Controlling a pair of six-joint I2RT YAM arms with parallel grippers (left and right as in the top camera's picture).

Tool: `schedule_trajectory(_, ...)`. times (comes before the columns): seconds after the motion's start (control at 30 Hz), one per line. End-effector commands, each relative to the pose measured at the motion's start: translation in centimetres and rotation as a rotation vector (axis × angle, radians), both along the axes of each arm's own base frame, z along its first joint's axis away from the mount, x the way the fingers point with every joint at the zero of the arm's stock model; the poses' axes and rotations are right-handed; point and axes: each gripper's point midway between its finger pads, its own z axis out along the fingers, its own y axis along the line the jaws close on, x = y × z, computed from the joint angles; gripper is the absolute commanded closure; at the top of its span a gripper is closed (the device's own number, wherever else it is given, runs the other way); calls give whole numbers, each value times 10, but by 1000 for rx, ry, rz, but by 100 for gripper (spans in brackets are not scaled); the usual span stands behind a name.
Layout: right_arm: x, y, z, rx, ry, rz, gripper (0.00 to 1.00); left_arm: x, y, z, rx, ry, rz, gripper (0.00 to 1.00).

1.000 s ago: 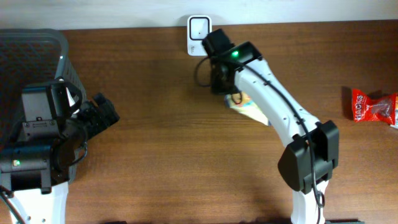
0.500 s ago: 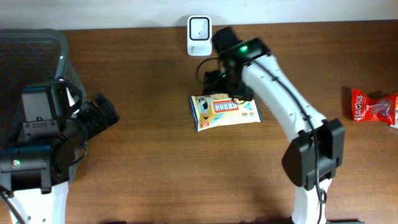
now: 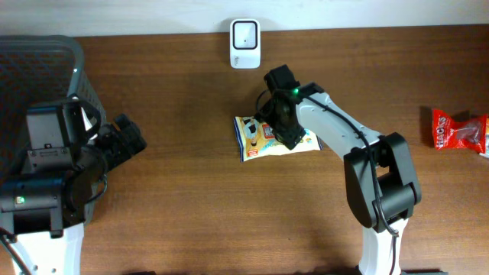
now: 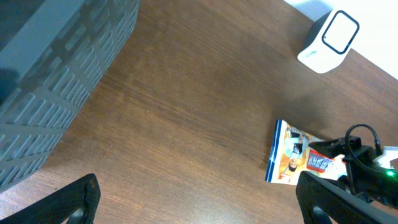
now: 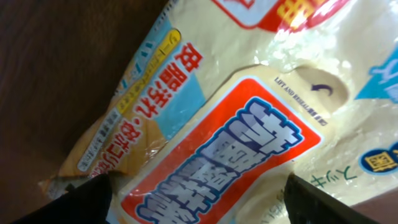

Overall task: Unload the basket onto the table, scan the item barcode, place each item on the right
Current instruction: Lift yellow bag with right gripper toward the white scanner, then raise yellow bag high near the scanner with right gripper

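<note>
**Packet down by the scanner, scan unconfirmed**

Well left of the scanner (image 3: 244, 34), your left gripper (image 3: 131, 136) waits wide open. The cleaning-product packet (image 3: 254, 139) lies flat just in front of the scanner; a second ago it hung lifted there. Your right gripper (image 3: 286, 131) sits over it, fingers spread, gripping nothing.

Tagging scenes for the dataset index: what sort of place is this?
Most likely a mock shop checkout on a lab bench: a white barcode scanner stands at the back of the wooden table, a grey basket sits at the left, and a yellow pack and a red packet lie out.
</note>
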Motion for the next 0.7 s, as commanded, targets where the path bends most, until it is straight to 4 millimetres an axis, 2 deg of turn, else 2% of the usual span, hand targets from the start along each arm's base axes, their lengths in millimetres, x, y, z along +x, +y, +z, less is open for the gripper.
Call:
schedule_trajectory(0.0, -9, -3, -20, -7, 31, -41, 17, -1, 3, 7, 5, -23, 18, 1)
schedule_trajectory(0.03, -11, -4, -25, -14, 44, -40, 19, -1, 3, 7, 5, -23, 18, 1)
schedule_trajectory(0.17, -17, -8, -42, -47, 78, -6, 46, -1, 3, 7, 5, -23, 18, 1)
schedule_trajectory(0.23, -15, -12, -43, -82, 59, 45, 66, -1, 3, 7, 5, -23, 18, 1)
schedule_trajectory(0.27, -14, -13, -43, -91, 50, 81, 85, -1, 3, 7, 5, -23, 19, 1)
schedule_trajectory(0.3, -13, -13, -42, -95, 43, 114, 96, -1, 3, 7, 5, -23, 18, 1)
schedule_trajectory(0.4, -5, -18, -37, -115, 5, 250, 96, -1, 3, 7, 5, -23, 19, 1)
schedule_trajectory(0.5, 11, -19, -18, -138, -53, 406, 96, -1, 3, 7, 5, -23, 19, 1)
schedule_trajectory(0.57, 25, -16, 0, -157, -111, 528, 96, -1, 3, 7, 5, -23, 18, 1)
schedule_trajectory(0.67, 60, -3, 44, -228, -290, 830, 96, -1, 3, 7, 5, -23, 18, 1)
